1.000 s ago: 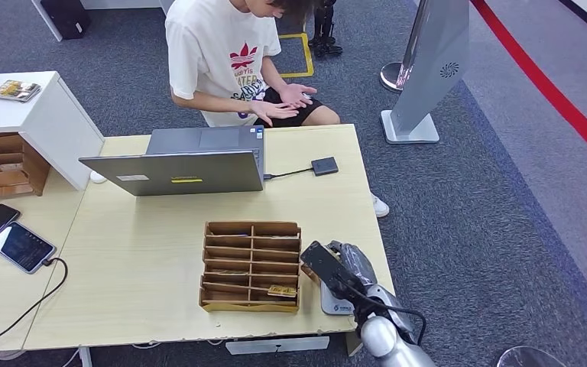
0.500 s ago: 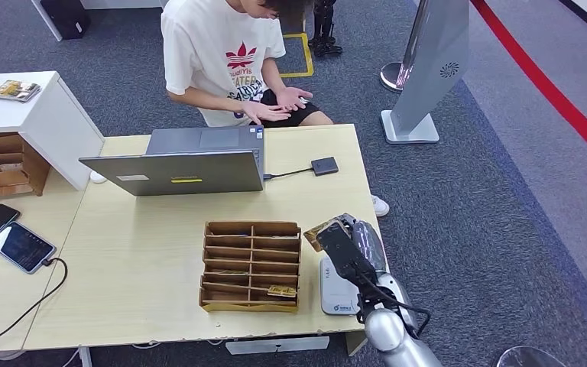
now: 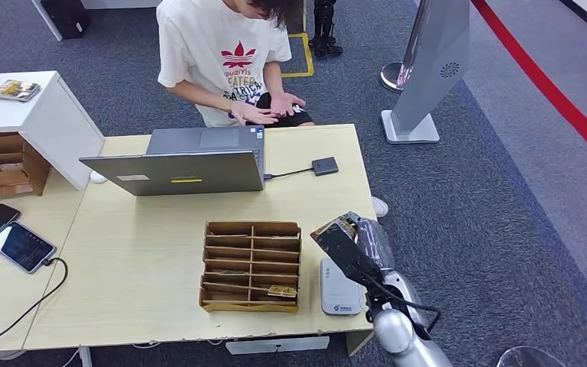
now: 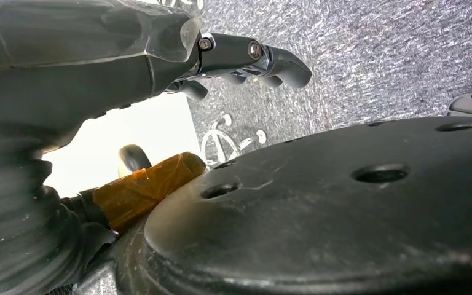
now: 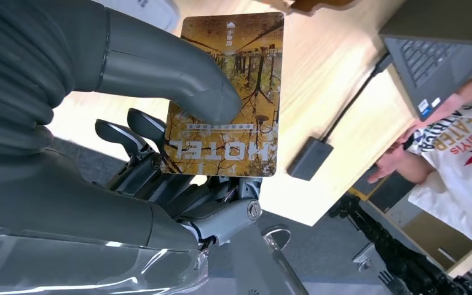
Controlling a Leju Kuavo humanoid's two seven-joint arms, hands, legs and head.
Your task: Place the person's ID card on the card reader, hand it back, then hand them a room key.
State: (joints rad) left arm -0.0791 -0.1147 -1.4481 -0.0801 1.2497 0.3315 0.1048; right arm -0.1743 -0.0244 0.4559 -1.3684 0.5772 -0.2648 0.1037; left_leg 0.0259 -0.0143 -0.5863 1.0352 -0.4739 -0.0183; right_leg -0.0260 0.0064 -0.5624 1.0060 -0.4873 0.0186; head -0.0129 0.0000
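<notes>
My right hand hovers over the table's near right corner and pinches a room key card. In the right wrist view the thumb presses the brown card printed HOTEL against the darker fingers. Just below the hand a white card device lies on the table. A small black reader is cabled to the laptop. The person leans behind the table, both hands together near the laptop. My left hand hangs over carpet, holding nothing.
A cardboard slot organiser with a card in its front row sits left of my right hand. Two phones lie at the left edge beside a white cabinet. A grey stand rises on the carpet beyond the table.
My right hand has risen from the white card device and moved slightly right and away, holding the key card. The person is still seated behind the table's far edge.
</notes>
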